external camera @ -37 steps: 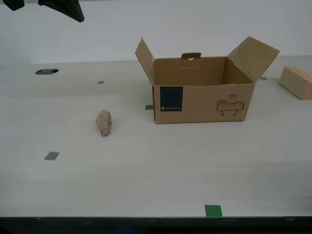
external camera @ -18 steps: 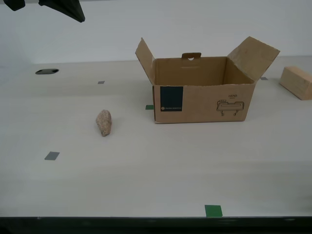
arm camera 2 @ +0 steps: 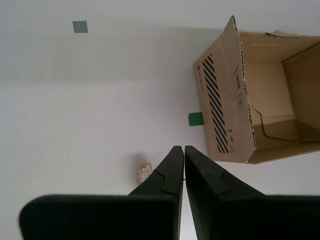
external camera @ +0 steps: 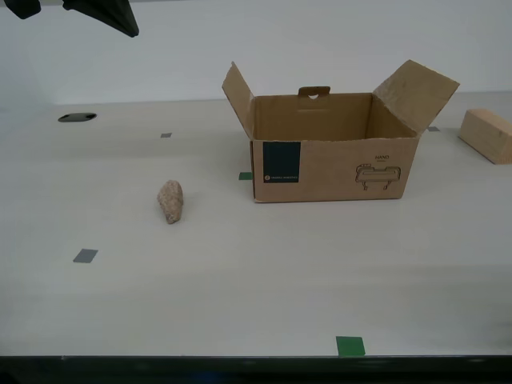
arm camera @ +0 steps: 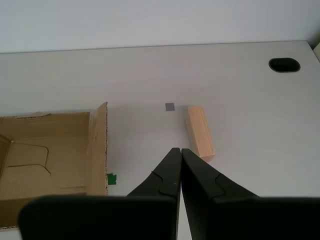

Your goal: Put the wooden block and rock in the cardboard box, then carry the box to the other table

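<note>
The cardboard box (external camera: pixel 332 160) stands open on the smooth off-white table (external camera: pixel 240 272), flaps raised and nothing showing inside. The rock (external camera: pixel 170 200) lies toward the exterior view's left of the box. The wooden block (external camera: pixel 486 134) lies at the exterior view's right edge. My second gripper (arm camera 2: pixel 181 148) is shut and empty, high above the table, with the rock (arm camera 2: pixel 145 172) just beside its tips and the box (arm camera 2: pixel 220 100) farther off. My first gripper (arm camera: pixel 178 150) is shut and empty, high above the block (arm camera: pixel 200 131), beside the box (arm camera: pixel 97 145). The other table is out of view.
A dark part of an arm (external camera: pixel 100 14) hangs at the exterior view's top left. Small grey squares (external camera: pixel 85 256) and green squares (external camera: pixel 350 346) mark the tabletop. A dark cable hole (external camera: pixel 77 118) sits at the far side of the exterior view's left.
</note>
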